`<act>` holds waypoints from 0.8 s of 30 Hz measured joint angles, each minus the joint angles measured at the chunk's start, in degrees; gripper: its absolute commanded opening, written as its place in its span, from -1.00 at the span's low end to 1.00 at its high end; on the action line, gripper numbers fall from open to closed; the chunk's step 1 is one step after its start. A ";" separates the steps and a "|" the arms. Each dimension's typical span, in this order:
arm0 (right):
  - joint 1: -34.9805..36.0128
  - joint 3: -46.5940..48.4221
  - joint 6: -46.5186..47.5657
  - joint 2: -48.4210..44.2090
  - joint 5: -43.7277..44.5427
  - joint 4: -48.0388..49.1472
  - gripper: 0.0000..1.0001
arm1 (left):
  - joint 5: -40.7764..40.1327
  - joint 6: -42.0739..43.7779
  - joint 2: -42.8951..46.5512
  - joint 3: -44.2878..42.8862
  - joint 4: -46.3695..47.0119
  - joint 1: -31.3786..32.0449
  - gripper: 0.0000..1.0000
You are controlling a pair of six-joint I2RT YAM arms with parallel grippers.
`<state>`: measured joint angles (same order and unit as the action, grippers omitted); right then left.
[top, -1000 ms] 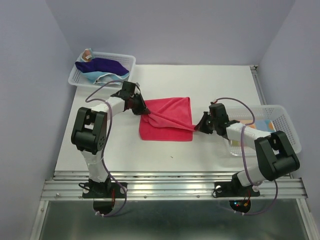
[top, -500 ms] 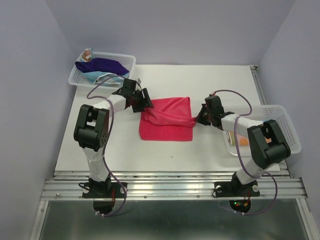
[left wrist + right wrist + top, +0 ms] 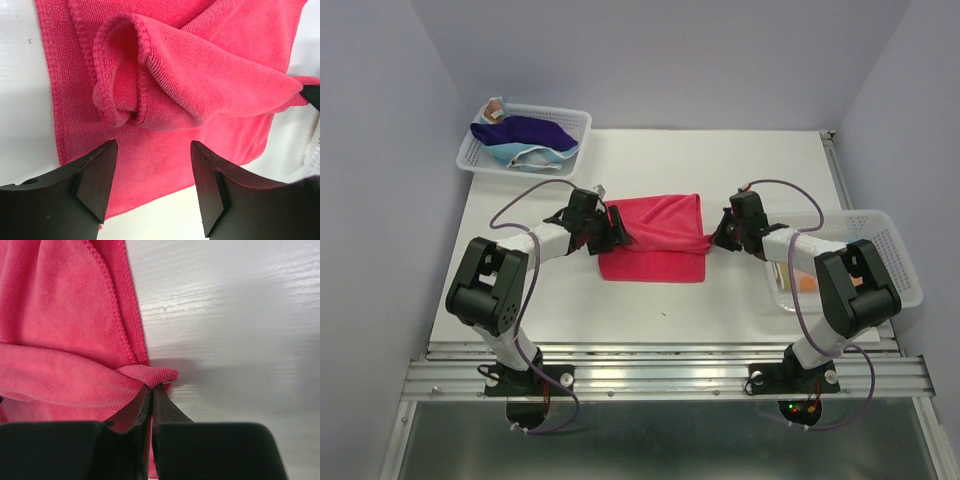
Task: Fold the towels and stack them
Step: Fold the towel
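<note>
A bright pink towel (image 3: 660, 245) lies half folded on the white table, its upper layer bunched into a loose roll (image 3: 200, 65). My left gripper (image 3: 615, 228) is at the towel's left edge. It stands open (image 3: 152, 150), with only flat pink cloth and table between its fingers and nothing gripped. My right gripper (image 3: 713, 243) is shut on the towel's right corner (image 3: 152, 385), pinching a small fold of pink cloth (image 3: 50, 315) just above the table. A dark navy-purple towel (image 3: 525, 130) and a light blue one (image 3: 520, 153) lie in the back-left basket.
The white mesh basket (image 3: 575, 120) sits at the table's back left corner, with a bit of patterned cloth (image 3: 497, 108) at its far end. A second white basket (image 3: 892, 250) stands at the right edge, behind my right arm, with something orange (image 3: 807, 283) inside.
My left gripper opened, let go of the towel's left corner, and drew back slightly towards the near side. My right gripper shifted a little towards the back, still pinching its corner.
</note>
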<state>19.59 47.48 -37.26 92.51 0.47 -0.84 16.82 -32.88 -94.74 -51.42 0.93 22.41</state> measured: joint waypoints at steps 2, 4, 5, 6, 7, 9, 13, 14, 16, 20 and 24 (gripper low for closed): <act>0.00 0.00 0.00 0.00 -0.11 0.00 -0.99 | -0.74 -0.50 0.00 0.09 0.70 0.52 0.41; 0.00 0.00 0.04 -0.02 -0.26 0.00 -0.99 | -1.31 -0.68 -0.02 0.09 1.44 0.87 0.38; 0.00 0.00 0.11 -0.02 -0.28 0.00 -0.99 | -1.55 -0.74 -0.07 0.07 1.70 0.92 0.36; 0.00 -0.02 0.17 -0.07 -0.28 0.00 -0.99 | -1.79 -0.79 -0.37 0.04 2.12 1.07 0.33; 0.00 -0.02 0.20 -0.13 -0.31 0.00 -0.99 | -1.97 -0.81 -0.83 -0.02 2.40 1.14 0.30; 0.00 -0.02 0.24 -0.31 -0.33 0.02 -0.99 | -2.14 -0.85 -1.79 -0.09 2.71 1.16 0.28; 0.00 -0.02 0.37 -0.37 -0.44 0.00 -0.99 | -2.36 -1.03 -3.23 -0.44 3.19 1.18 0.28; 0.00 -0.02 0.39 -0.37 -0.44 0.00 -0.99 | -2.38 -1.01 -3.23 -0.46 3.19 1.25 0.28; 0.00 -0.02 0.39 -0.37 -0.46 0.00 -0.99 | -2.75 -1.01 -3.23 -0.46 3.28 1.70 0.24; 0.00 -0.02 0.39 -0.42 -0.46 0.00 -0.99 | -3.50 -0.83 -3.54 -0.50 3.61 2.47 0.00; 0.00 -0.02 0.39 -0.87 -0.46 -0.02 -0.99 | -3.48 -0.52 -4.57 -1.11 3.69 2.64 -0.38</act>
<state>19.59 47.46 -36.86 91.64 0.01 -0.86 13.34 -33.41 -99.31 -52.53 4.62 25.06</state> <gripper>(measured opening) 0.034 0.428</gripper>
